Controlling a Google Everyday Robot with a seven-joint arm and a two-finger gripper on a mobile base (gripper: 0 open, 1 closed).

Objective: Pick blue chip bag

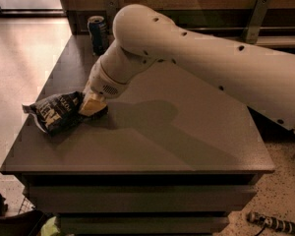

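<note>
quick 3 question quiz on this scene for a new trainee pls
1. True or false: the drink can stands upright near the far left corner of the table.
2. Where is the hand? A) at the right end of the blue chip bag B) above the drink can C) off the table
3. Fill in: seen from the camera, the blue chip bag lies by the table's ___ edge.
Key: 1 true; 2 A; 3 left
</note>
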